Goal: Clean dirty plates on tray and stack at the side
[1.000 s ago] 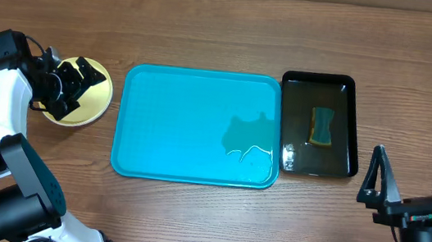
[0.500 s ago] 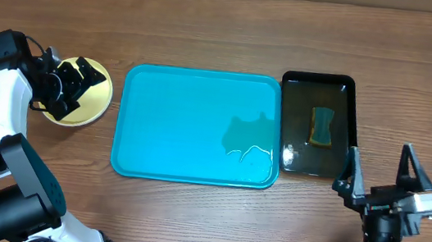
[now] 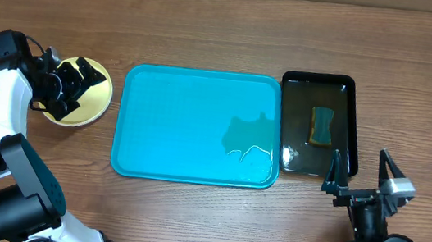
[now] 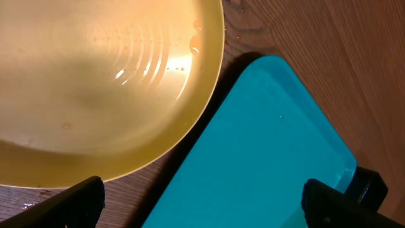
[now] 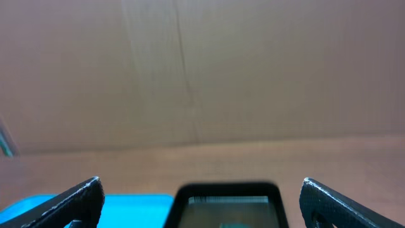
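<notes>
Left claw (image 3: 76,87) is hovering over the yellow-green plate (image 3: 100,97), which is sitting on the table (image 3: 212,21) just left of the tray (image 3: 174,124), close to it but not touching. The claw is spread wide and gripping nothing. In the left wrist view both fingertips (image 4: 66,201) are sitting at the bottom corners, with the plate (image 4: 95,82) and the tray corner (image 4: 259,158) showing between them. The plate is looking wet: droplets (image 4: 195,43) near its rim and glare on the ribbed centre. Only this top plate is showing, so I can't tell if anything is lying under it.

A thin film of water (image 3: 250,146) is pooling in the tray's right half.

The black tray (image 3: 353,125) is sitting just right of the blue one, nearly edge to edge. It's holding a sponge (image 3: 322,126), yellow with a green top, and the bottom looks wet.

Right claw (image 3: 359,165) is hanging over bare table near the front edge, just below the black tray's front right corner. It's also spread wide and carrying nothing. Its wrist camera is pointing level across the table: fingers (image 5: 73,199) at both lower corners, the black tray rim (image 5: 228,188) between them, the tray edge (image 5: 136,204) at lower left, and a blurry brown wall behind.
</notes>
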`<action>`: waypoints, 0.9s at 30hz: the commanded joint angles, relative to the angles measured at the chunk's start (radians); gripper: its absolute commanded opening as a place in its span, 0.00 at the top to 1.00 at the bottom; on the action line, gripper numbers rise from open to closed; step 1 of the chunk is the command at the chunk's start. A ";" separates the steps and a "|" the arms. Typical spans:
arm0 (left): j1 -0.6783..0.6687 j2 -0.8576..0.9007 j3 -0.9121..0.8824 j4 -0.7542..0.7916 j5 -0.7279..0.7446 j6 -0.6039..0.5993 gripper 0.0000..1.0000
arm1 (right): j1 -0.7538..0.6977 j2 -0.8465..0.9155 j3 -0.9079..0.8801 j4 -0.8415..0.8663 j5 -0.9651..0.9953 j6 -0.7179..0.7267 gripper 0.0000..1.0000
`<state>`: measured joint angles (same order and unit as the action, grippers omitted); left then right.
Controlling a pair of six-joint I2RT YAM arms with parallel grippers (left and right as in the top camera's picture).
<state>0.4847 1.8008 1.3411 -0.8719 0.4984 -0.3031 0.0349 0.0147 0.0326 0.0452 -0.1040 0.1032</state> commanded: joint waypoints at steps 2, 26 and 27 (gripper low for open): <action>-0.001 -0.023 0.000 -0.002 0.015 0.023 0.00 | -0.003 -0.012 -0.025 -0.092 -0.001 -0.006 0.00; -0.001 -0.023 0.000 -0.002 0.015 0.023 0.00 | -0.003 -0.012 -0.025 -0.122 0.024 -0.006 0.00; -0.001 -0.023 0.000 -0.002 0.014 0.023 0.00 | -0.003 -0.012 -0.025 -0.122 0.024 -0.006 0.00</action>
<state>0.4847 1.8008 1.3411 -0.8722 0.4984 -0.3031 0.0341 0.0139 0.0185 -0.0826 -0.0952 0.1036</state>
